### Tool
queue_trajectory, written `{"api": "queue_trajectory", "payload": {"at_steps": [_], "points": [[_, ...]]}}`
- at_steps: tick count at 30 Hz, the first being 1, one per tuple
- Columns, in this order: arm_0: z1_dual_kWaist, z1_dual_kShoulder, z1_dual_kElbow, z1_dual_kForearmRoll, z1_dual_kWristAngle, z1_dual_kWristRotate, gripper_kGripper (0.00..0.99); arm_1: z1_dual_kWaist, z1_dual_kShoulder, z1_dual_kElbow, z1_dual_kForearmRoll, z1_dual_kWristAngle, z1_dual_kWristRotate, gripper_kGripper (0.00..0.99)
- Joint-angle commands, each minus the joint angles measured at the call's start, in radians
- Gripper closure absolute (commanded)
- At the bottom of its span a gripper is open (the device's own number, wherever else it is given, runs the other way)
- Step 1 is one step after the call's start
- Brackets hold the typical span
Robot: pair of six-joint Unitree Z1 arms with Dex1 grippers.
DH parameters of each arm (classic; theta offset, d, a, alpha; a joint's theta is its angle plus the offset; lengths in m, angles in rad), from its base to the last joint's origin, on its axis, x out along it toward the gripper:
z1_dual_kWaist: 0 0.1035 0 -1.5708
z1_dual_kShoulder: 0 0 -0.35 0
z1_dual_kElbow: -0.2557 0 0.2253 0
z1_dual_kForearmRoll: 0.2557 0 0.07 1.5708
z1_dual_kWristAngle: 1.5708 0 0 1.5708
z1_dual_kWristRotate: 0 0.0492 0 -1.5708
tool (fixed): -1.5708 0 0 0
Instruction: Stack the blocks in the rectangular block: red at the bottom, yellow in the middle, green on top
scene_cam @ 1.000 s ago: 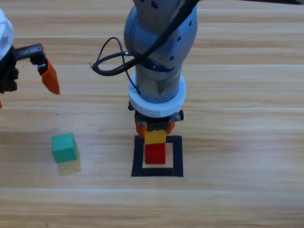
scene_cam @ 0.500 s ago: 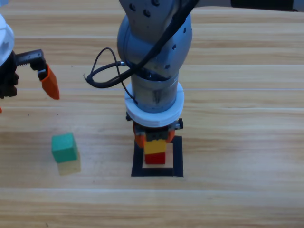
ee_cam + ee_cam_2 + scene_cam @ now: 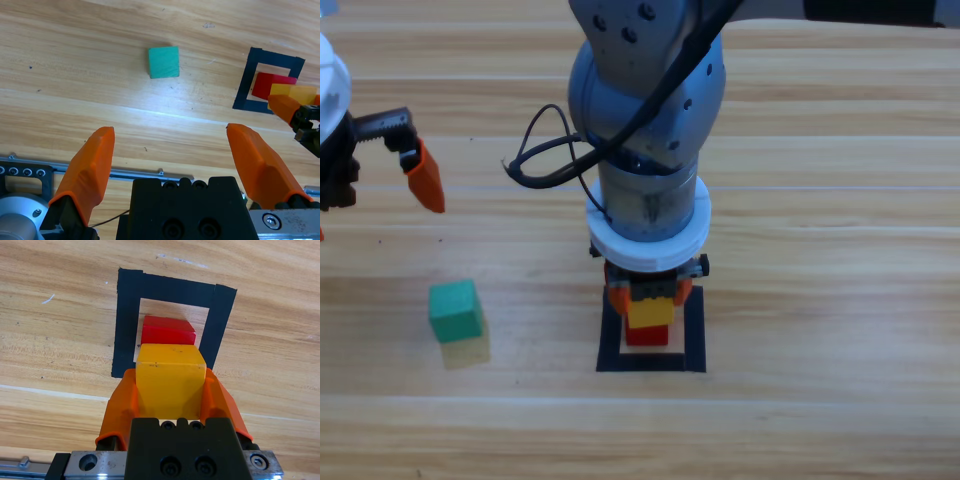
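The red cube [image 3: 647,336] [image 3: 167,330] [image 3: 270,83] rests inside the black tape square [image 3: 694,330] [image 3: 129,325] [image 3: 247,80]. My right gripper [image 3: 647,300] [image 3: 170,385] is shut on the yellow cube [image 3: 649,311] [image 3: 171,375] [image 3: 296,93], holding it right over the red cube; whether the two touch is unclear. The teal-green cube [image 3: 455,309] [image 3: 164,62] lies on the wood to the left of the square. At the picture's left edge my left gripper [image 3: 380,185] [image 3: 172,155] waits open, above and away from the green cube.
The right arm's thick grey body [image 3: 645,120] and black cable [image 3: 535,165] hang over the table behind the tape square. Bare wood surrounds the green cube and the square.
The right gripper has carried the yellow cube forward and lower over the red cube, covering more of it. The left gripper and green cube stayed put.
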Motion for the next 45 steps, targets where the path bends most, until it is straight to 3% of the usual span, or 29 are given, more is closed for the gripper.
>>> {"api": "queue_trajectory", "payload": {"at_steps": [1,2,3,4,12,17,19,23,24,29,35,45], "points": [[0.016,-0.013,0.033,-0.028,-0.011,0.008,0.031,0.019,0.037,0.032,0.012,-0.019,0.005,0.729],[0.016,-0.013,0.038,-0.031,-0.011,0.008,0.031,0.019,0.037,0.032,0.012,-0.020,0.006,0.499],[0.016,-0.013,0.041,-0.034,-0.011,0.008,0.031,0.019,0.032,0.035,0.012,-0.025,0.009,0.111],[0.016,-0.013,0.044,-0.037,-0.011,0.008,0.031,0.019,0.029,0.035,0.012,-0.028,0.011,0.005],[0.016,-0.010,0.058,-0.053,-0.012,0.008,0.031,0.019,-0.011,0.035,0.006,-0.029,0.011,0.000],[0.024,-0.005,0.062,-0.093,-0.015,0.005,0.031,0.024,-0.161,0.118,-0.069,-0.057,0.003,0.000],[0.048,0.026,0.058,-0.120,-0.038,0.011,0.033,0.031,-0.311,0.308,-0.221,-0.061,-0.017,0.000],[0.096,0.085,0.070,-0.185,-0.083,0.017,0.031,0.038,-0.654,0.822,-0.669,-0.061,-0.072,0.000],[0.105,0.099,0.082,-0.206,-0.092,0.022,0.031,0.038,-0.692,0.874,-0.696,-0.065,-0.073,0.000],[0.122,0.171,0.150,-0.283,-0.101,0.023,0.031,0.005,-0.762,0.998,-0.721,-0.066,-0.178,0.000],[0.122,0.277,0.210,-0.352,-0.096,0.020,0.031,-0.070,-0.787,1.133,-0.842,0.009,-0.320,0.000],[0.122,0.383,0.223,-0.389,-0.084,0.020,0.030,-0.091,-0.779,1.182,-0.857,-0.005,-0.400,0.000]]}}
